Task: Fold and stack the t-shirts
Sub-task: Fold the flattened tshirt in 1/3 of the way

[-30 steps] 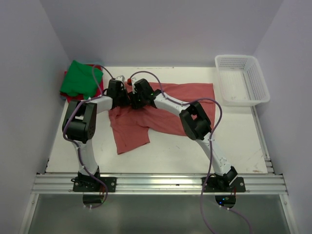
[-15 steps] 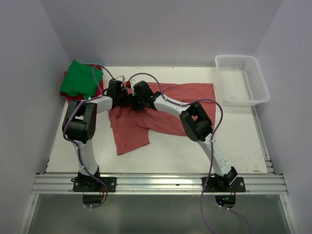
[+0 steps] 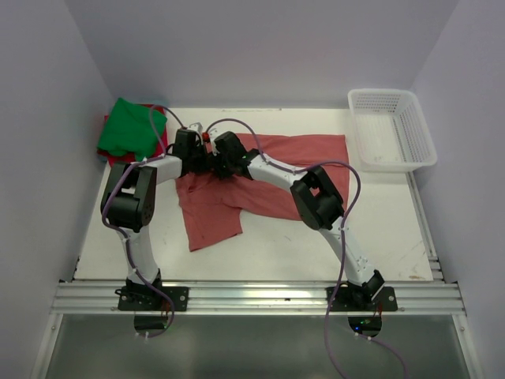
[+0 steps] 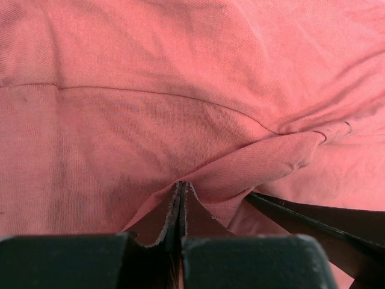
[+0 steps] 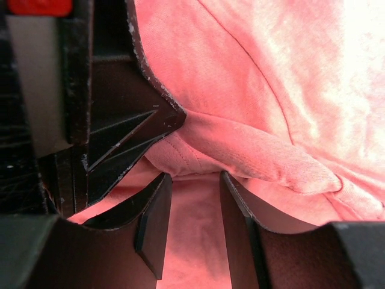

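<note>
A large faded brick-red t-shirt (image 3: 272, 178) lies crumpled across the middle of the table. My left gripper (image 3: 205, 161) is shut on a raised fold near its upper left edge. In the left wrist view the closed tips (image 4: 180, 191) pinch that ridge of cloth (image 4: 264, 162). My right gripper (image 3: 219, 161) meets it from the right. Its open jaws (image 5: 194, 176) stand on either side of the hem (image 5: 180, 159) just below the left gripper's fingers (image 5: 129, 129). The green t-shirt (image 3: 130, 126) lies folded at the far left on a separate red cloth.
A white mesh basket (image 3: 392, 130) stands at the far right corner. Walls close in the table on the left, back and right. The aluminium rail (image 3: 252, 298) with both arm bases runs along the near edge.
The right gripper has edged slightly left, closer to the left gripper. The left gripper and the shirt have stayed where they were.
</note>
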{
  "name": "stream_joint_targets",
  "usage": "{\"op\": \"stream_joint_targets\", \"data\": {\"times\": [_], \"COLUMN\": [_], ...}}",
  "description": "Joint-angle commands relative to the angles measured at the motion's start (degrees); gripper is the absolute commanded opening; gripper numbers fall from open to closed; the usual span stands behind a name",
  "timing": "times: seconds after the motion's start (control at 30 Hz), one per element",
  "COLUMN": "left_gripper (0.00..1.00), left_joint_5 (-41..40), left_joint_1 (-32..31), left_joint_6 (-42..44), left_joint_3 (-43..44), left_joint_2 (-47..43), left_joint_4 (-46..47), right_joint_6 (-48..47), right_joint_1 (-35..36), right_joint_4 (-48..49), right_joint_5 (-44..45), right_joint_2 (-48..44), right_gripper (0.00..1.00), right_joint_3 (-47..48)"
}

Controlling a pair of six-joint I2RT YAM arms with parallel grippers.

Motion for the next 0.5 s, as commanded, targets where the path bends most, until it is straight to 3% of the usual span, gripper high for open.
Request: {"op": "stream_joint_targets", "data": {"times": [0.0,0.47], "left_gripper": [0.00,0.00], "left_joint_5": [0.58,1.11], "left_joint_1": [0.02,-0.07], "left_joint_6": [0.14,-0.13], "left_joint_3": [-1.26,-1.35], "left_joint_2": [1.11,1.47], "left_joint_4": [-1.79,-1.52], "right_joint_6": [-2.63,-2.89], "right_joint_1": [2.51,2.86], "right_joint_4": [-0.40,-1.36], "right_joint_5": [0.00,-0.79], "right_joint_2": [-4.44,0.91], "right_gripper": [0.42,0.44], "right_joint_3": [1.62,7.93]}}
